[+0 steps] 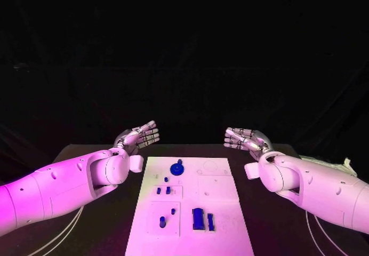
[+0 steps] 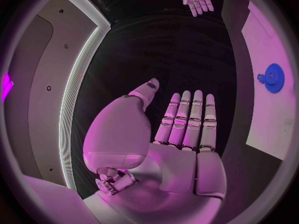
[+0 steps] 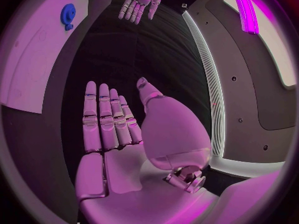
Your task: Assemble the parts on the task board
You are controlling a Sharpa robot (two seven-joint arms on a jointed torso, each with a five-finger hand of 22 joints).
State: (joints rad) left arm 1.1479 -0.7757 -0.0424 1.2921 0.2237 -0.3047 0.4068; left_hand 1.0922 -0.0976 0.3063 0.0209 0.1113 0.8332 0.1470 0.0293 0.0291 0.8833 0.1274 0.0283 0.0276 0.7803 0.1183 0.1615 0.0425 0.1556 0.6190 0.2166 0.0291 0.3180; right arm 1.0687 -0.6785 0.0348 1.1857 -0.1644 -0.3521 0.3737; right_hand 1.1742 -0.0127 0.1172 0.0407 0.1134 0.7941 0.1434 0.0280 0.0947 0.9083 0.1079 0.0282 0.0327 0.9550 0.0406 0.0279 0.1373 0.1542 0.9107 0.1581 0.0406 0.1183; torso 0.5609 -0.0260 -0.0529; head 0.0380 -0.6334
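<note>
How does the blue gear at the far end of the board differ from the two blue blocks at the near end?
The blue gear is round and toothed; the two blue blocks are long and narrow. The gear sits beside a smaller one at the task board's far end; the blocks lie side by side at the near end. Both are blue, and neither robot hand touches them.

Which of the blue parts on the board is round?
The blue gear at the task board's far end; the other parts nearer the robot are small elongated pieces.

The task board (image 1: 215,213) lies mid-table (image 1: 92,154), parts (image 1: 198,218) on it, a robot hand (image 1: 138,134) at each far corner.
</note>
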